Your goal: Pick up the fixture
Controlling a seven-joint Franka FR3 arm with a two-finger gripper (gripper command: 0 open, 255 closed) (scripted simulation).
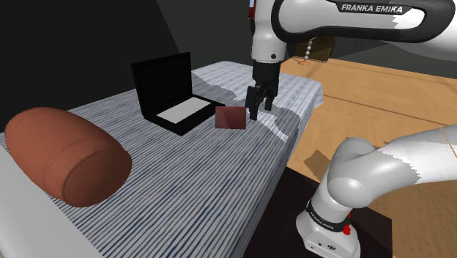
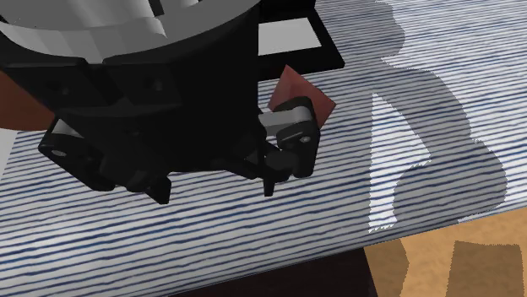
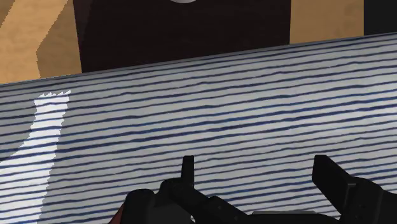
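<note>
At the shoulder view's left we see a rust-brown bolster point(image 1: 69, 157), rounded and soft-looking. It lies on the striped bed cover point(image 1: 190, 183), pale cloth crossed by thin, wavy dark blue lines. Next comes a black hinged case point(image 1: 167, 91), open, with its lid upright and a pale grey panel in its base. Just beside the case's near corner sits the fixture point(image 1: 231, 117), a small dark red piece with flat faces and sharp corners, resting on the cover. Immediately to its right hangs the gripper point(image 1: 261, 105), near the fixture but apart from it. In the wrist view its fingers point(image 3: 331, 178) stand spread, with striped cloth between them and nothing held. Further right lies a tan wooden floor point(image 1: 366, 95).

We judge the fixture to be stiff and light, with a matte surface that should not slip much. We would take it across two opposite flat faces, near its middle. The bedding beneath probably yields, so pressing down may tip the piece.
</note>
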